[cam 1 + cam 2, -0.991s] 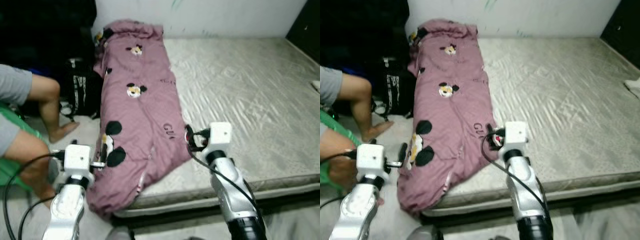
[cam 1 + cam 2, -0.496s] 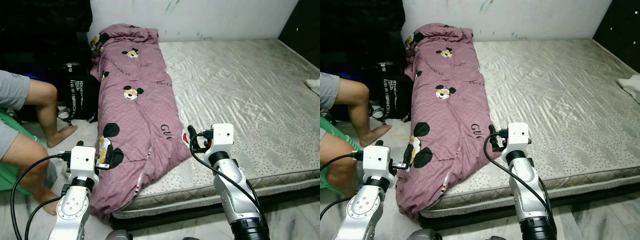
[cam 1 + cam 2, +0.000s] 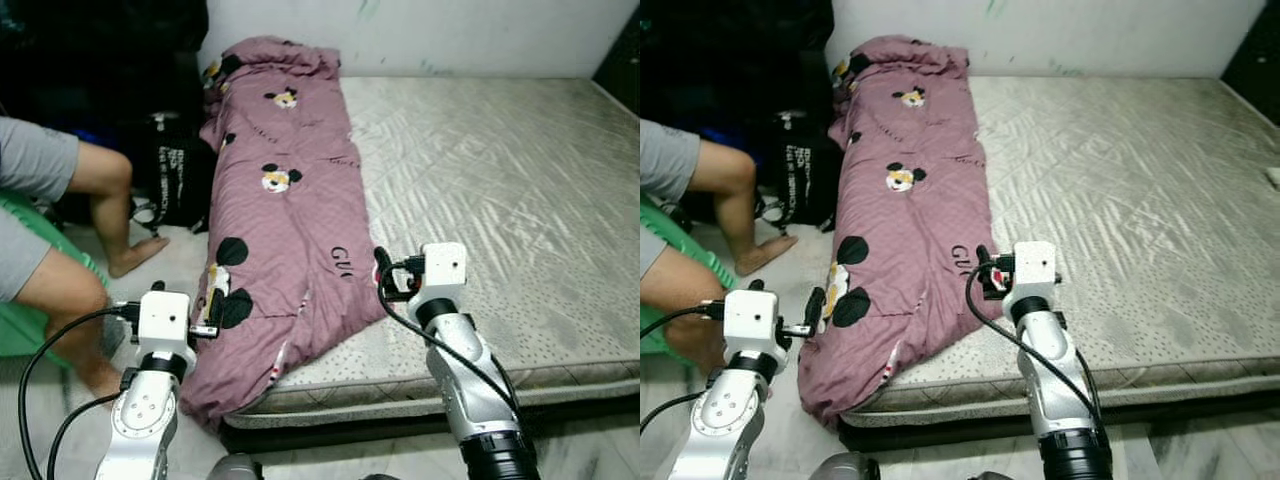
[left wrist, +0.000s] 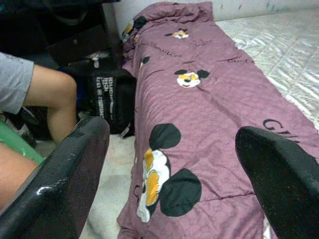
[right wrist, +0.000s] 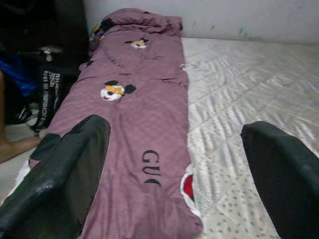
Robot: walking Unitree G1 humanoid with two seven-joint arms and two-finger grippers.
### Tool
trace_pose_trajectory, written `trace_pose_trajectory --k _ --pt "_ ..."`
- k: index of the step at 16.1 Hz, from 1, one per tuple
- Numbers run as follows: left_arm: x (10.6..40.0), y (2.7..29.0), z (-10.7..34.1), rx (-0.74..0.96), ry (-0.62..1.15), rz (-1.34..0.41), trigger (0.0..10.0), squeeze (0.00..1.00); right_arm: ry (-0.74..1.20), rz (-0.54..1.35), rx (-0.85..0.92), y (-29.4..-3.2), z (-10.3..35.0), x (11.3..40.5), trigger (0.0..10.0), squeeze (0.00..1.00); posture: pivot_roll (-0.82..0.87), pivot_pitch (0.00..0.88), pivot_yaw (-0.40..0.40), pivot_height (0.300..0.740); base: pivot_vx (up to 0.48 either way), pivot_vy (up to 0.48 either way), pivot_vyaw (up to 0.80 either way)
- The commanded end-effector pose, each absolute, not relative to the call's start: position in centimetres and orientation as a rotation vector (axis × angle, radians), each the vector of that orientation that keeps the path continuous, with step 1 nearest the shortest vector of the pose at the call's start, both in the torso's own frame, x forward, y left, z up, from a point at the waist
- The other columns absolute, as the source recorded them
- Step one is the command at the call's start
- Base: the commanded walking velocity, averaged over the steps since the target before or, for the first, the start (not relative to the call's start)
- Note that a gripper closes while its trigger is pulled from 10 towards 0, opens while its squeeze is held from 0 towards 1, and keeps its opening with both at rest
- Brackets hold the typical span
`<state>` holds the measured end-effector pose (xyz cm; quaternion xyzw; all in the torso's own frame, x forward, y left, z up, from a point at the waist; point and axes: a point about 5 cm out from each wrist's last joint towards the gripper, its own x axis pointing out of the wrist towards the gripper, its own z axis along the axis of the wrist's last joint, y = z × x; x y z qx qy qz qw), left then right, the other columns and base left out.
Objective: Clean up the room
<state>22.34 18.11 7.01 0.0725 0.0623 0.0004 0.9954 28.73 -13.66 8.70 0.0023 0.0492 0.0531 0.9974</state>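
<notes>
From my head camera: a mauve cartoon-print quilt (image 3: pixel 285 215) runs along the left side of the bare mattress (image 3: pixel 500 190), its near end drooping over the edge. A seated person's leg (image 3: pixel 115 205) and a black bag (image 3: pixel 180 180) are on the left. My left gripper (image 3: pixel 212 322) hovers beside that drooping end, my right gripper (image 3: pixel 384 278) at the quilt's right edge.

Left wrist view: fingers (image 4: pixel 70 174) spread wide, empty.

Right wrist view: fingers (image 5: pixel 65 164) likewise wide apart, holding nothing.
</notes>
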Motion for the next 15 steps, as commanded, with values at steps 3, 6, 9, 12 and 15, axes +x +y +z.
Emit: trace_pose_trajectory --k 3,6,9,12,15 --pt "22.42 18.22 7.36 0.16 0.119 0.01 10.0 0.0 0.101 0.101 0.015 -13.88 8.67 28.67 10.0 0.0 0.1 0.0 -0.033 0.74 0.0 0.0 0.0" --pt "22.39 18.26 7.39 0.16 0.12 0.01 10.0 0.0 0.098 0.104 0.02 -13.84 8.73 28.64 10.0 0.0 0.1 0.0 -0.032 0.732 0.0 0.0 0.0" --pt "22.38 18.27 7.35 0.159 0.124 0.009 10.0 0.0 0.098 0.106 0.024 -13.8 8.74 28.63 10.0 0.0 0.1 0.0 -0.031 0.701 0.0 0.0 0.0" --pt "22.39 18.27 7.26 0.157 0.129 0.007 10.0 0.0 0.097 0.106 0.025 -13.8 8.77 28.62 10.0 0.0 0.09 0.0 -0.03 0.666 0.0 0.0 0.0" --pt "22.39 18.24 7.2 0.155 0.132 0.007 10.0 0.0 0.095 0.109 0.026 -13.8 8.76 28.61 10.0 0.0 0.1 0.0 -0.032 0.642 0.0 0.0 0.0"
